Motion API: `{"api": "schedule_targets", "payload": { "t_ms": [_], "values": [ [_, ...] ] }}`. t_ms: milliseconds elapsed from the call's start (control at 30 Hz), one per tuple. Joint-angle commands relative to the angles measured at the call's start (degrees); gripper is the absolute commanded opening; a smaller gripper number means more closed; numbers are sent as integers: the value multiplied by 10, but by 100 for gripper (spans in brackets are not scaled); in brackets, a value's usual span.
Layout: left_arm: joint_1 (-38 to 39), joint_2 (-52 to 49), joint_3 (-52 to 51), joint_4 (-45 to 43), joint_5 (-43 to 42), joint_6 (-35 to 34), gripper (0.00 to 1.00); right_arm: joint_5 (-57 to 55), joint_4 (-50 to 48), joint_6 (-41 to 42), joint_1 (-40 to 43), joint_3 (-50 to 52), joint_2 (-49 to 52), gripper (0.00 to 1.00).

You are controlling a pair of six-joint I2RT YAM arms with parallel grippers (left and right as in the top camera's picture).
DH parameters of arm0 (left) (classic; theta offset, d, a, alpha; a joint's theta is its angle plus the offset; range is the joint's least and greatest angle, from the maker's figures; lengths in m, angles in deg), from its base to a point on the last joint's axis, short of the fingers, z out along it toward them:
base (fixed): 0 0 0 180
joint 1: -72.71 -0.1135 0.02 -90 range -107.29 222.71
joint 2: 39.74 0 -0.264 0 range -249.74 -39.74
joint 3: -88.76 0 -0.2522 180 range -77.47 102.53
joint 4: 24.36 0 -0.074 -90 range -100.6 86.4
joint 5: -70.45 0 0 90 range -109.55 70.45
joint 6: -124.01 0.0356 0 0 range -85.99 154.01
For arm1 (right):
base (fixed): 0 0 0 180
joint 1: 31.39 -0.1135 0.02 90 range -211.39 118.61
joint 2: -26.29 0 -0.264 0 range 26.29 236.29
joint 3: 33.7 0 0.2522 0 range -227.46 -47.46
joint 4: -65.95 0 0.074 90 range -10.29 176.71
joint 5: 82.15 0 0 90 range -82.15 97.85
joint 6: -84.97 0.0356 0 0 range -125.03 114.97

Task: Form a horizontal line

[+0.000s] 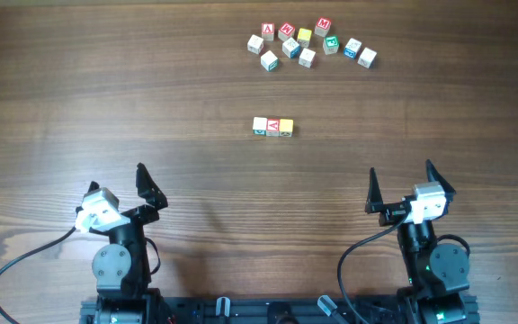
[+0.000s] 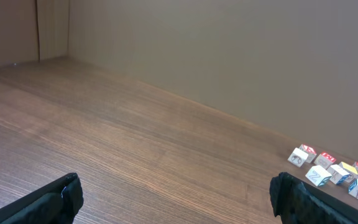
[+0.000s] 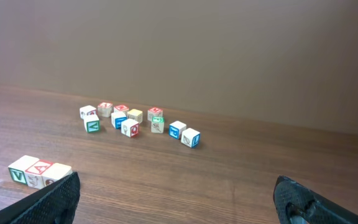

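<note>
Three-cube row (image 1: 272,127) lay L-R on tabletop (image 1: 61,108), fwd of & approx midway btwn L arm (image 1: 120,247) & R arm (image 1: 432,256); both jaws spread, empty.

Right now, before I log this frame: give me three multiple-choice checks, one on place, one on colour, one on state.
1. Where does the three-cube row lie relative to the loose pile?
A nearer the arms; B beyond it; C inside it.
2. What colour is the cube at the row's right end?
A blue; B yellow; C black.
3. Both arms' jaws are:
A shut on cubes; B open and empty; C one open, one shut.

Answers:
1 A, the row sits between the pile and the arms.
2 B, the yellow cube ends the row on the right.
3 B, each wrist view shows the jaws wide apart with nothing between them.
</note>
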Motion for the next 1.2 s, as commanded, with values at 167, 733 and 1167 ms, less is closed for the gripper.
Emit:
{"api": "schedule_targets", "payload": {
  "t_ms": [167,733,1167],
  "values": [
    [-4,4,-3,1,-5,11,100,9,-1,1,79,1,-3,100],
    [-4,4,-3,1,-5,11,100,9,0,3,80,1,-3,100],
    [-4,4,-3,1,-5,11,100,45,3,2,80,1,-3,100]
  ]
}}
